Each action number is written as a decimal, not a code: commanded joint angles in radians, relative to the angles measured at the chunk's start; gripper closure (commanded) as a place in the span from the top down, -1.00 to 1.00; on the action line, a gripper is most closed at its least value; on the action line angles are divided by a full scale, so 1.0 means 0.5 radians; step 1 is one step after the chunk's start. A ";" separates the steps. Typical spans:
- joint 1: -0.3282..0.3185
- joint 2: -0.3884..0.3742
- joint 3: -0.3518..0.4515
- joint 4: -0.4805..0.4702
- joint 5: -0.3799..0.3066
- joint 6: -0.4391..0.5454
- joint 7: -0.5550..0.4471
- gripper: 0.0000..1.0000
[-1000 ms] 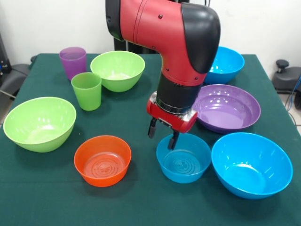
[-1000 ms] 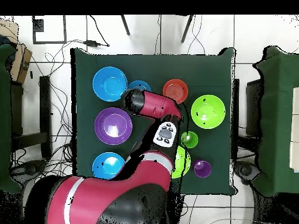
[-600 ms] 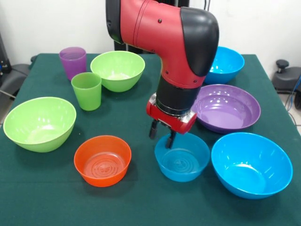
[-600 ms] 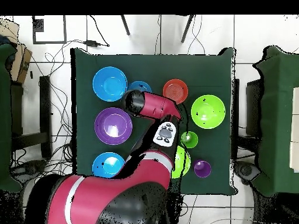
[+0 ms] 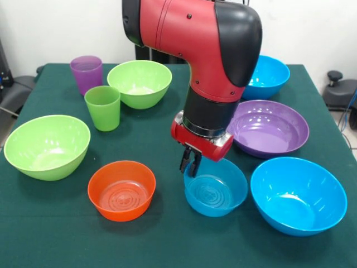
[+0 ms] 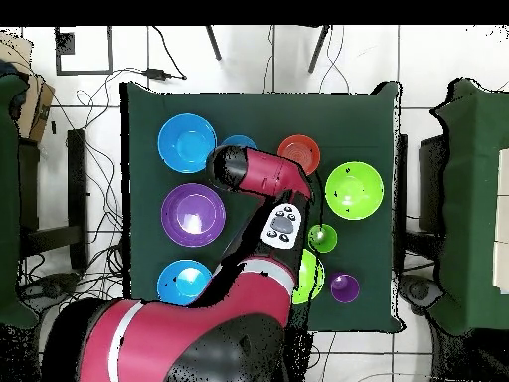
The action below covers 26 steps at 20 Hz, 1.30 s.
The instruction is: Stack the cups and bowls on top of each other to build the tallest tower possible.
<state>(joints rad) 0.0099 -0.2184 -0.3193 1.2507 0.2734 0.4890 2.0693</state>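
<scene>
No readable writing shows; the jaws point(image 5: 190, 166) pinch the rim of the small blue bowl point(image 5: 216, 193), tilted beside the orange bowl point(image 5: 121, 190).

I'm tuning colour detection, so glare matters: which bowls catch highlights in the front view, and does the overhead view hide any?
Front view: white glints speckle the purple bowl and the near big blue bowl; the orange bowl shows fainter ones. Overhead view: the arm covers most of the small blue bowl and part of a green bowl.

Dark green table cloth point(image 5: 50, 223) below a plain white wall point(image 5: 56, 28); overhead, pale tiled floor point(image 6: 447, 50) strewn with cables, perhaps chair legs point(image 6: 214, 42) beyond
</scene>
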 commanded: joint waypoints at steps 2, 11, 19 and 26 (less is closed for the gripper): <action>-0.029 0.039 0.178 -0.054 -0.146 0.132 -0.007 -1.00; -0.172 -0.095 0.288 0.225 -0.224 0.017 -0.137 -1.00; -0.269 -0.083 0.402 0.411 -0.312 -0.169 -0.112 -1.00; -0.266 -0.086 0.421 0.477 -0.351 -0.239 -0.033 -1.00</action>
<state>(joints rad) -0.1179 -0.2903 -0.2623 1.3881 0.1932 0.4337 2.0693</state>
